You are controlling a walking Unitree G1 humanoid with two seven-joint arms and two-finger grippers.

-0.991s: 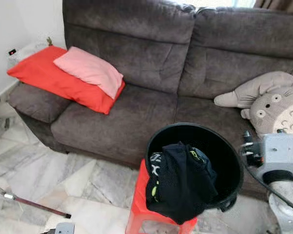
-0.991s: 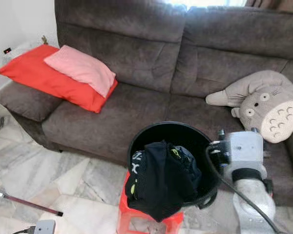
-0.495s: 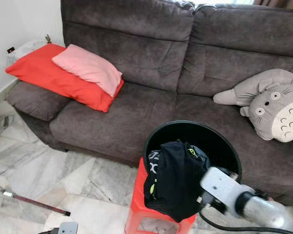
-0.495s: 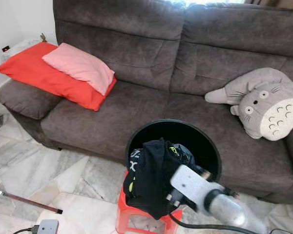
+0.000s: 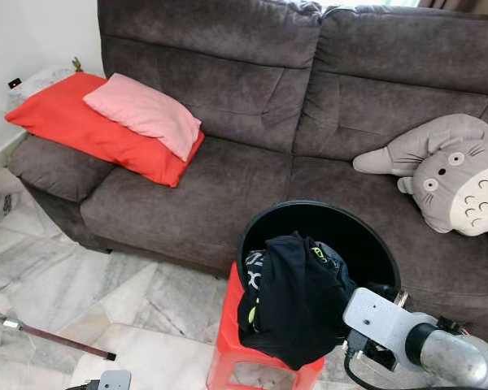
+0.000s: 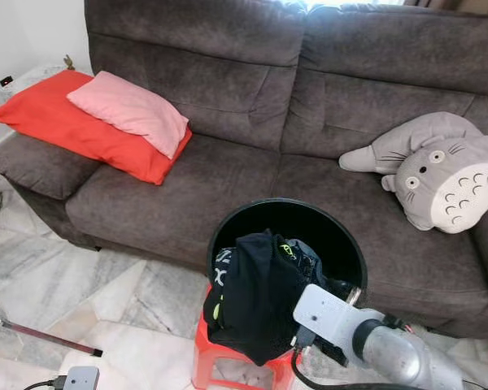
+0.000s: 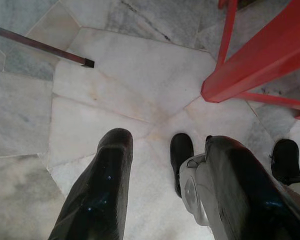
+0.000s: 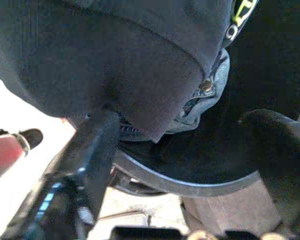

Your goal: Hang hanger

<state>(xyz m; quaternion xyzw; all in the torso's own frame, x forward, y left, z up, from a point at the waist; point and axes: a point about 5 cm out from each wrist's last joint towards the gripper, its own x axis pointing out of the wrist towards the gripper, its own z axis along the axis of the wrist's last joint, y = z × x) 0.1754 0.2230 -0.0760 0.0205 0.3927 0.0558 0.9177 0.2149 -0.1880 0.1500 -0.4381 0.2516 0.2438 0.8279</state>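
Two pillows [image 5: 106, 126], one plush toy [image 5: 447, 171], one black bucket [image 5: 321, 244] and one red stool [image 5: 232, 341] are counted.

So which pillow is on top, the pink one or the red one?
The smaller pink pillow is on top. It lies across the big red pillow, which sits underneath it on the left arm end of the brown fabric sofa.

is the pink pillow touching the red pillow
Touching. The left eye view shows the pink pillow lying directly on the red pillow, no gap between them.
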